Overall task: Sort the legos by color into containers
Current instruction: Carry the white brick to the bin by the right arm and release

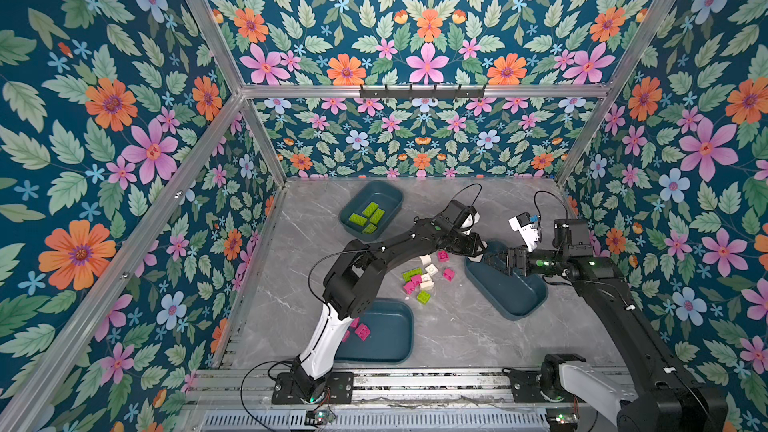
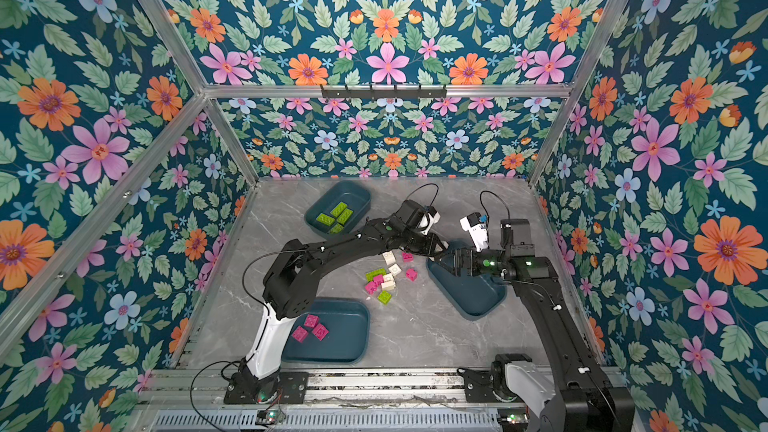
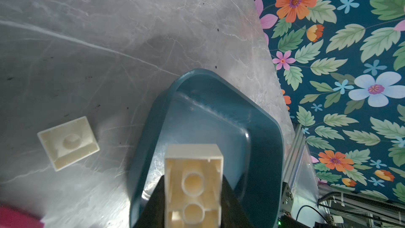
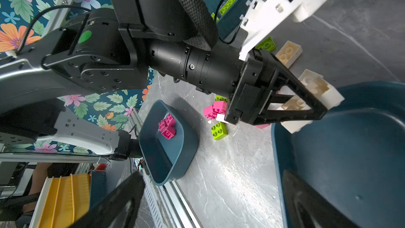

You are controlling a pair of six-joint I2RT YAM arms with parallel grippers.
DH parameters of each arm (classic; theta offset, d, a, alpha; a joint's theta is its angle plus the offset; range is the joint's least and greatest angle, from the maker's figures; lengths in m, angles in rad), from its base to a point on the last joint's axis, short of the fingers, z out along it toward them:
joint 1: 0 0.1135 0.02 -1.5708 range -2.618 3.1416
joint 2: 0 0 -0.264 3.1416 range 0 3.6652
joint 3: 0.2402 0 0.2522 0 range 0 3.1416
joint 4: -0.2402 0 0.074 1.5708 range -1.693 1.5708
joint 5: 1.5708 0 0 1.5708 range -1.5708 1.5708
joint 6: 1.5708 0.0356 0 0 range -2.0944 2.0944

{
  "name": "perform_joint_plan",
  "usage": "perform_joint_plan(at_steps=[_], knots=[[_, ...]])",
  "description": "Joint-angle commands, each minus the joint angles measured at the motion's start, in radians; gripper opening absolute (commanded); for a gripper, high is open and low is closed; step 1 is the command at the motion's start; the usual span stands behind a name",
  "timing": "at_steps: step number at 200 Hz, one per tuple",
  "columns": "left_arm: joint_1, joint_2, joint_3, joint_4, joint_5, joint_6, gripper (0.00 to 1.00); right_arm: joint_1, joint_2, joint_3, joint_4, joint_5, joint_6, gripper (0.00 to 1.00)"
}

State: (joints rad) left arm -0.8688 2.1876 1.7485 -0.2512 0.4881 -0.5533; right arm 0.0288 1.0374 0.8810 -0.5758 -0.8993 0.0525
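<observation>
In both top views, green bricks (image 1: 369, 216) in the far bin (image 1: 374, 192), pink bricks (image 2: 311, 320) in the near bin (image 2: 349, 342), a mixed loose pile (image 1: 423, 278) on the bench (image 1: 449, 326) beside the third bin (image 1: 513, 299) at right, left tool (image 1: 482, 248) and right tool (image 1: 488, 261) meeting over that bin's far end. From the left wrist, left tool clamped on a long cream brick (image 3: 194, 185), hollow underside toward the lens, above the third bin, a square cream brick (image 3: 68, 142) on the bench near it. From the right wrist, right tool's fingers (image 4: 122, 202) spread wide, straddling the third bin's rim.
</observation>
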Motion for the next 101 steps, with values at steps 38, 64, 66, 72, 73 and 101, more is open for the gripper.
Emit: perform_joint_plan(at_steps=[38,64,66,72,73,101], knots=[[-0.003,-0.022,0.008,-0.013,-0.040,0.027,0.56,0.000,-0.025,0.002,-0.041,0.025,-0.025,0.99],[0.019,-0.057,0.014,-0.071,-0.071,0.069,0.60,0.000,-0.021,0.005,-0.039,0.014,-0.020,0.99],[0.021,-0.060,0.014,-0.077,-0.074,0.074,0.60,0.000,-0.021,0.004,-0.038,0.012,-0.020,0.99],[0.029,-0.069,0.013,-0.098,-0.090,0.089,0.62,0.000,-0.018,0.007,-0.036,0.010,-0.019,0.99],[0.031,-0.071,0.013,-0.103,-0.094,0.092,0.62,-0.001,-0.018,0.007,-0.037,0.009,-0.020,0.99],[0.089,-0.097,0.015,-0.239,-0.213,0.191,0.63,0.000,-0.003,0.010,-0.026,-0.024,-0.010,0.99]])
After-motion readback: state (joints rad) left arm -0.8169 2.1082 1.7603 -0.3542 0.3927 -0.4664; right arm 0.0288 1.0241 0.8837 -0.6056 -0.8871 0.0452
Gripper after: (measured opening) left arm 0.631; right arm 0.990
